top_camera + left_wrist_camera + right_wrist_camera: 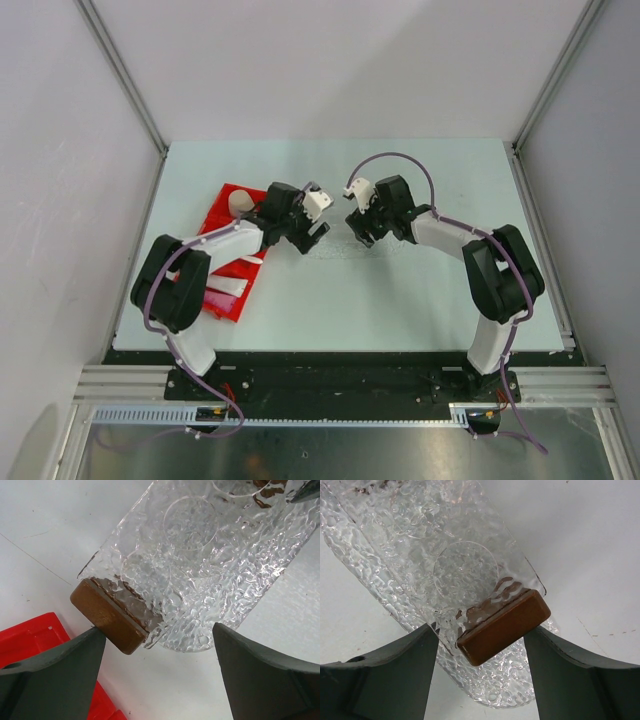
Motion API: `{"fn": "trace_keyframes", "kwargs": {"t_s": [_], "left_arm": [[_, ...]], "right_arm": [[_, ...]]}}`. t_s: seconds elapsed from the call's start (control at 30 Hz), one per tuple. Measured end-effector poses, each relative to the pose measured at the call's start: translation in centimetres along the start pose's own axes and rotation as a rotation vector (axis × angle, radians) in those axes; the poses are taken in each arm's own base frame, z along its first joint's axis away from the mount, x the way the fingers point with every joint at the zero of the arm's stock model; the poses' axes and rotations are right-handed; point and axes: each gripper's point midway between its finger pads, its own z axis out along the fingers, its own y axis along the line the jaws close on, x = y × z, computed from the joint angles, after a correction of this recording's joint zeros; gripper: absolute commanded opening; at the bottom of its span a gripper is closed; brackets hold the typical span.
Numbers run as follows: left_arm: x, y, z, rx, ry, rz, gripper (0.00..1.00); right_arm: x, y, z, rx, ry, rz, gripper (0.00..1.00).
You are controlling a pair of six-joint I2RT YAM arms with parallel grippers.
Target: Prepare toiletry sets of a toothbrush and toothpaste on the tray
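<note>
While both of my arms reach in toward the middle of the worktop point(420, 300), the tray point(210, 570) lies flat between them, clear and dimpled, with a brown block at each short end. My left end effector point(159, 631) stands open over the tray's left end. The left block point(112, 621) sits between the fingers, close up against one fingertip point(75, 660), and the other finger stands apart from the block, beside the tray's long edge. Whether the near fingertip touches the block I cannot tell. My right end effector point(481, 629) is open too, straddling the tray's opposite end. The right block point(505, 627) lies slanted across the gap between its fingers, with a sliver of space showing on one side and its other corner just beside the finger. Neither end effector is clamped on anything. Under my left arm sits the red bin point(222, 212), with a tan cup point(240, 204) in its far corner and some white pieces nearer me, too small to identify.
</note>
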Motion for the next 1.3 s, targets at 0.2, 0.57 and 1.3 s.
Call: {"fn": "trace_keyframes", "kwargs": {"t_s": [0.2, 0.57, 1.3], "left_arm": [[0.2, -0.5, -0.4, 0.007, 0.002, 0.002, 0.91], [0.1, -1.8, -1.3, 0.029, 0.01, 0.016, 0.91], [0.5, -3.3, -2.0, 0.044, 0.026, 0.034, 0.92]], "right_arm": [[0.1, 0.1, 0.0, -0.003, 0.002, 0.001, 0.72], [0.5, 0.1, -0.1, -0.007, 0.017, 0.008, 0.71], [1.2, 1.3, -1.5, -0.019, 0.075, 0.027, 0.7]]}}
